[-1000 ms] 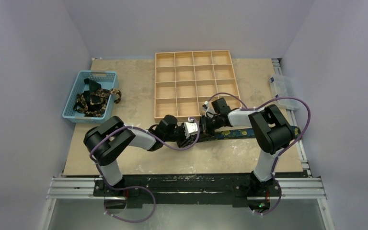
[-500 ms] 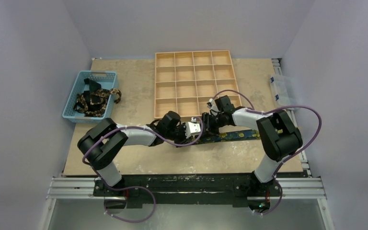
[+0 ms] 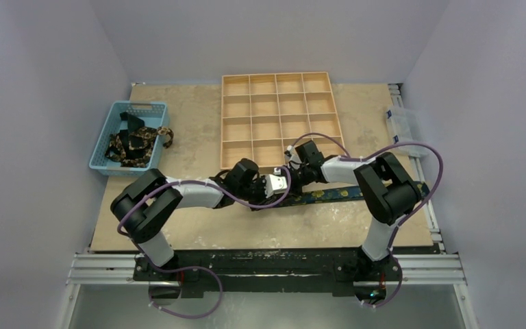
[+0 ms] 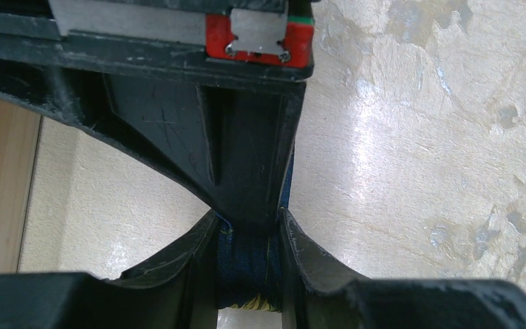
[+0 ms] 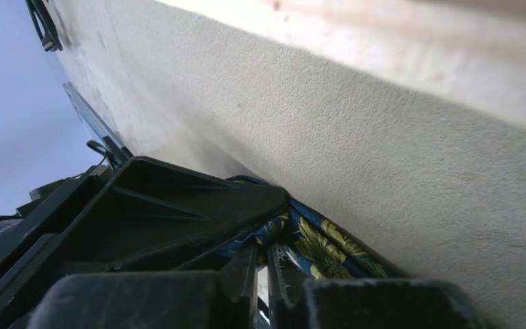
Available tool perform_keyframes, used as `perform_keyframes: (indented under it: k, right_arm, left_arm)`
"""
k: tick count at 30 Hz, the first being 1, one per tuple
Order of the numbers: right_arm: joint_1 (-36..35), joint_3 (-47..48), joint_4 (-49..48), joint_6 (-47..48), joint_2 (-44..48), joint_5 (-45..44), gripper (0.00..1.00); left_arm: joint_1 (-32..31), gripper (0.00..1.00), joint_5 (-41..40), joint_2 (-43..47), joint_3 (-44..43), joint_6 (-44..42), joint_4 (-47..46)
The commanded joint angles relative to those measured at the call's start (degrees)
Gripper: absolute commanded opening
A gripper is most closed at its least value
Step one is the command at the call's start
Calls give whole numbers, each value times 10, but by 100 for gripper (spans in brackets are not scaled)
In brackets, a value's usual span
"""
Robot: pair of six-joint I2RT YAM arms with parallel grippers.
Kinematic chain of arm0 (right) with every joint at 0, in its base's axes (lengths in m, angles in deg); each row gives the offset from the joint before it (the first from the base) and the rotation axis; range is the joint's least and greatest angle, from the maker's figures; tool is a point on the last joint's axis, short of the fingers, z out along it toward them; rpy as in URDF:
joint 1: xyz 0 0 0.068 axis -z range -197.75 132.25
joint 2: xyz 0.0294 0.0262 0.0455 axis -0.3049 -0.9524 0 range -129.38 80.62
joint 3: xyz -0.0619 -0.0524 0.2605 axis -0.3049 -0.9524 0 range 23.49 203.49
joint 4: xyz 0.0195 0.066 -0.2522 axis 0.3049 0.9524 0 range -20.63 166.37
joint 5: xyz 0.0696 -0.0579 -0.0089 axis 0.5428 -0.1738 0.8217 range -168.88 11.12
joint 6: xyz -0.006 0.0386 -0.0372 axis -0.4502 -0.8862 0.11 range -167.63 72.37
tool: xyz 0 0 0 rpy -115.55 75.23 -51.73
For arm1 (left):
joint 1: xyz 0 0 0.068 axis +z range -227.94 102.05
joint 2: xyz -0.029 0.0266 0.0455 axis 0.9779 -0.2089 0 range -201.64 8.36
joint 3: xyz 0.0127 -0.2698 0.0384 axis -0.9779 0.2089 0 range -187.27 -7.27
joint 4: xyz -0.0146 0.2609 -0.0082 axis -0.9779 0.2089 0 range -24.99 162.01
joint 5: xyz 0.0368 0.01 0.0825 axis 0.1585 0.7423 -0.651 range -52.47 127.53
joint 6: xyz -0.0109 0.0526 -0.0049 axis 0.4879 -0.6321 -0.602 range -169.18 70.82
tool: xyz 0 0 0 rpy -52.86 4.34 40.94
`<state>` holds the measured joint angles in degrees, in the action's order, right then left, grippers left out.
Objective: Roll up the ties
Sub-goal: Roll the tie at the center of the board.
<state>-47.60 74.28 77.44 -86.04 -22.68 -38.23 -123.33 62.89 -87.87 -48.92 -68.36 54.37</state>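
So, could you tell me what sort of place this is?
Probably a robotics lab test cell: plain walls box in a table, a left arm and right arm are bolted to a metal rail, with staged props, a wooden grid tray and a blue basket of ties.

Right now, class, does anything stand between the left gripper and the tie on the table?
Nothing visible does. The left gripper is closed on the tie, its fingers pressing the dark blue fabric from both sides above the table.
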Motion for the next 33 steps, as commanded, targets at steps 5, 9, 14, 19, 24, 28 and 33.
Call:
perform_keyframes:
  k: [5,9,14,19,24,28,33]
  right_arm:
    - [4,24,59,43,-39,-75,0]
    - [20,11,85,61,-61,-91,0]
    - [40,-2,105,79,-75,-105,0]
    - [42,-5,117,92,-86,-116,0]
    - [43,-6,120,94,-97,-111,0]
    - [43,12,132,101,-88,-98,0]
    - [43,36,139,94,-33,-72,16]
  left_arm:
    - [19,50,-6,20,50,34,-19]
    - [42,66,11,38,99,73,-141]
    - [48,66,7,23,133,121,-237]
    - [43,66,18,-14,139,131,-287]
    - [38,58,17,-50,125,106,-304]
    - [26,32,6,-43,98,62,-234]
    - [18,16,-12,-10,53,5,-74]
